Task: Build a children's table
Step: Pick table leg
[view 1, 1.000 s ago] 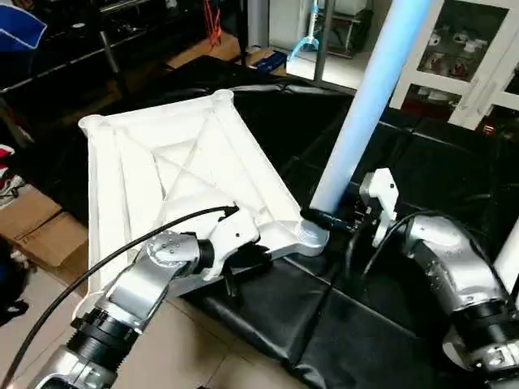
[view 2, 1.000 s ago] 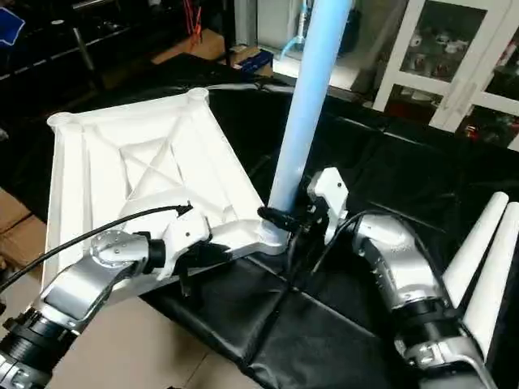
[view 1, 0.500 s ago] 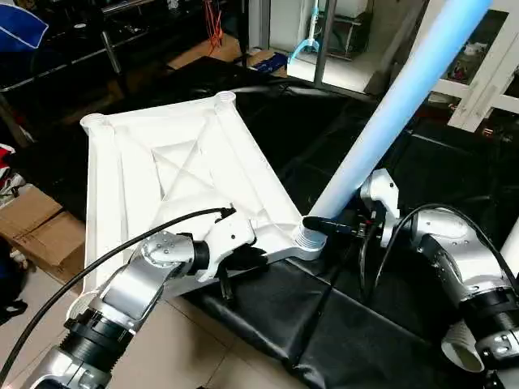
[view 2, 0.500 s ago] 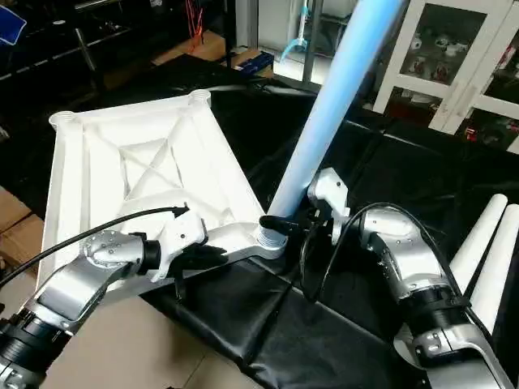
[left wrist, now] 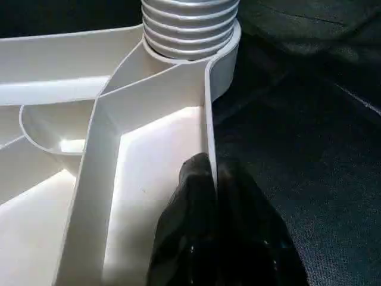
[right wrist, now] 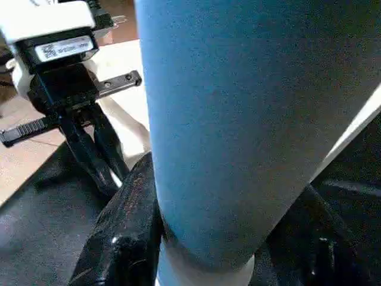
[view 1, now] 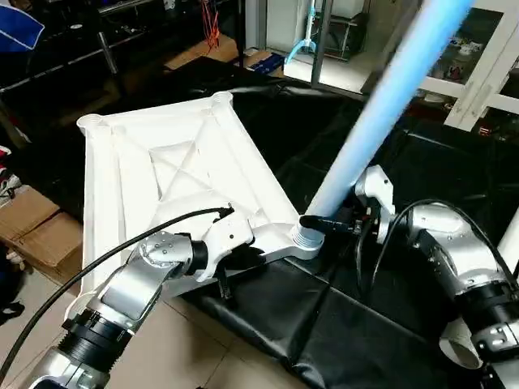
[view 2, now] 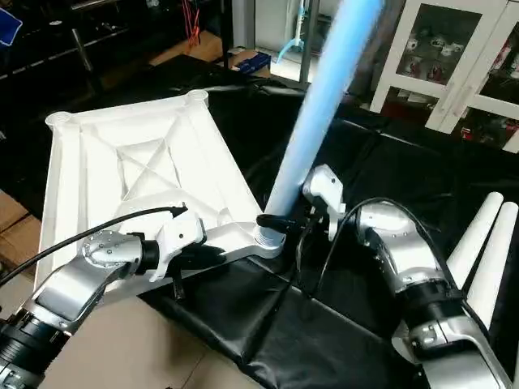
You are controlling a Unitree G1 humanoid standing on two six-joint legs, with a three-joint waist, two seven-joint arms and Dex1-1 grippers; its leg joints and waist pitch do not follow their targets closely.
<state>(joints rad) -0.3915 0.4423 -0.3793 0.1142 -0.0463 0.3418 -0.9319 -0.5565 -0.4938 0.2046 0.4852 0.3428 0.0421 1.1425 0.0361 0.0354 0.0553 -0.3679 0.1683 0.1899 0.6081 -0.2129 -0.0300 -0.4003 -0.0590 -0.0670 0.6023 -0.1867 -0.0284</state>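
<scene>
Early going: tabletop (view 1: pixel 174 174) lying ribbed side up on the black-covered surface (view 1: pixel 349 324), first leg (view 2: pixel 312 134) leaning, threaded end only at the near corner socket (view 1: pixel 302 241), not yet seated. Right pincer (right wrist: pixel 226 238) clamped round that leg low down; left pincer (left wrist: pixel 215 196) pinching the tabletop's edge wall. Spare legs (view 2: pixel 485 251) waiting at right, count unclear; thread depth hidden.

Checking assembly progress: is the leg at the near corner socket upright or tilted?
Tilted. The leg leans away from the tabletop, its ribbed end at the corner socket.
</scene>
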